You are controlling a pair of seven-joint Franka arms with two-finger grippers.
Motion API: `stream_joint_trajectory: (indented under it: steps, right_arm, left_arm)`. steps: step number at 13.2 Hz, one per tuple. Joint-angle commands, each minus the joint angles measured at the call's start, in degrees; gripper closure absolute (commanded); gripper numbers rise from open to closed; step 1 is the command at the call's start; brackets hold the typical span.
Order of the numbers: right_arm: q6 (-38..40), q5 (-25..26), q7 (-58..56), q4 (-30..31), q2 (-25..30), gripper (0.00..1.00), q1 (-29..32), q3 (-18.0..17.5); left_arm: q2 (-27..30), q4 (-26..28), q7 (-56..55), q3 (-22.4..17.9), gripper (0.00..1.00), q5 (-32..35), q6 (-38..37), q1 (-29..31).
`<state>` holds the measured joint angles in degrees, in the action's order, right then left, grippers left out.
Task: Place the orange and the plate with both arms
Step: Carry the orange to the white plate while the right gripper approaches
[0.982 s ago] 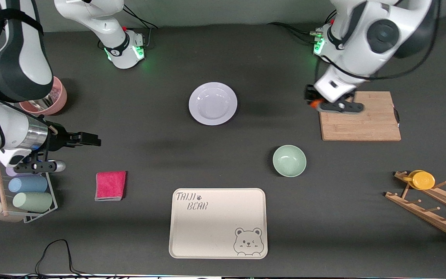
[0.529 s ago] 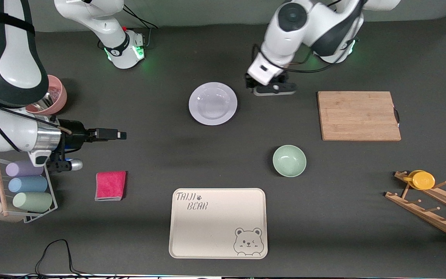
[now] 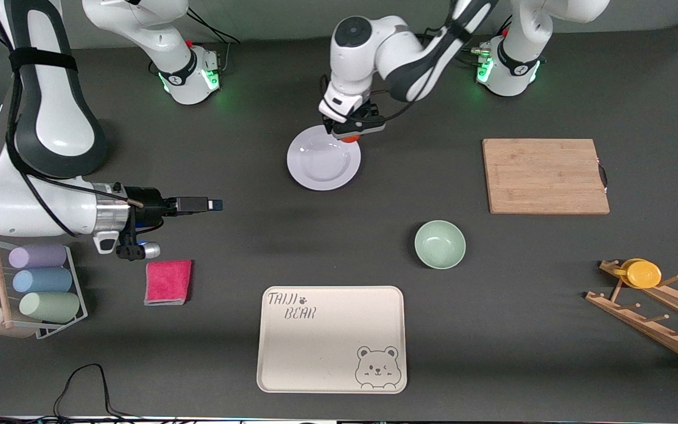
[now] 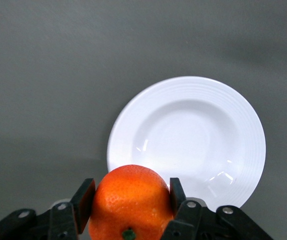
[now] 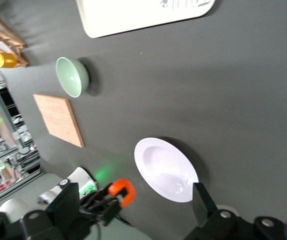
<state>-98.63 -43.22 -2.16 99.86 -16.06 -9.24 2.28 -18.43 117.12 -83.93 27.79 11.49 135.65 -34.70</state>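
Orange (image 4: 129,202) is sitting pinched between the fingers of the left tool (image 3: 348,133), which is hanging over the plate's (image 3: 323,157) rim on the side toward the arm bases; plate is lying near the middle of the bench (image 3: 374,247), empty. Step in hand, as judged: carrying the fruit in for placement on the plate. Next move is calling for centring over the plate's well, lowering, then releasing so it is not rolling off. Right tool (image 3: 198,204) is standing wide open, holding nothing, over bare bench toward the right arm's end, likely waiting to take the plate. Green bowl (image 3: 439,244) and bear tray (image 3: 331,338) are lying empty.
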Motion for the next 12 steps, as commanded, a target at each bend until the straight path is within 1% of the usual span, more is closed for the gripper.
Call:
stream_joint_trajectory:
  steps: [1, 2, 3, 5, 6, 7, 8, 9, 10, 11, 12]
  right_arm:
    - [-4.0, -8.3, -9.8, 9.6, 3.2, 0.0, -0.1, 0.4]
    - [-5.7, -11.3, -14.4, 11.6, 3.5, 0.0, -0.2, 0.7]
    - [-8.8, -12.5, -17.2, 13.3, 3.6, 0.0, -0.2, 0.6]
    - [-10.8, -15.4, -22.9, 15.8, 3.9, 0.0, -0.2, 0.6]
    - [-11.1, -17.2, -27.2, 17.3, 3.8, 0.0, -0.1, 0.8]
    - [-13.3, -17.9, -34.5, 18.9, 3.4, 0.0, 0.0, 1.4]
    - [-14.2, -21.1, -39.1, 20.6, 3.1, 0.0, 0.1, 2.5]
    - [-14.2, -25.7, -40.5, 22.1, 3.1, 0.0, 0.2, 3.2]
    - [-13.4, -27.4, -40.6, 22.6, 3.0, 0.0, 0.3, 3.5]
    - [-10.9, -27.5, -40.1, 22.7, 3.1, 0.0, 0.7, 3.7]
    - [-10.0, -28.0, -40.1, 25.0, 3.4, 0.0, 0.7, 4.9]
  left_arm:
    - [-8.2, -8.2, -8.0, -0.9, 1.0, 6.2, -0.9, -2.5]
    - [-10.0, -9.6, -9.7, -0.9, 1.0, 7.1, -0.7, -2.6]
    - [-11.5, -10.7, -11.7, -0.9, 1.0, 7.7, 0.5, -2.9]
    - [-14.0, -10.7, -14.3, -1.3, 1.0, 9.9, 2.6, -3.9]
    - [-15.1, -10.8, -15.7, -1.3, 1.0, 11.6, 2.8, -3.9]
    - [-15.9, -11.0, -17.6, -1.3, 1.0, 13.1, 2.8, -3.9]
    - [-16.4, -11.1, -18.6, -1.3, 1.0, 14.1, 2.8, -3.9]
    - [-16.5, -11.1, -18.7, -1.3, 1.0, 15.0, 2.7, -3.9]
    - [-16.5, -11.1, -18.7, -1.3, 1.0, 15.0, 2.7, -3.9]
    - [-16.5, -11.1, -18.7, -1.3, 0.26, 15.1, 2.6, -3.9]
    - [-16.3, -11.1, -18.6, -1.4, 0.0, 15.7, 2.2, -3.8]
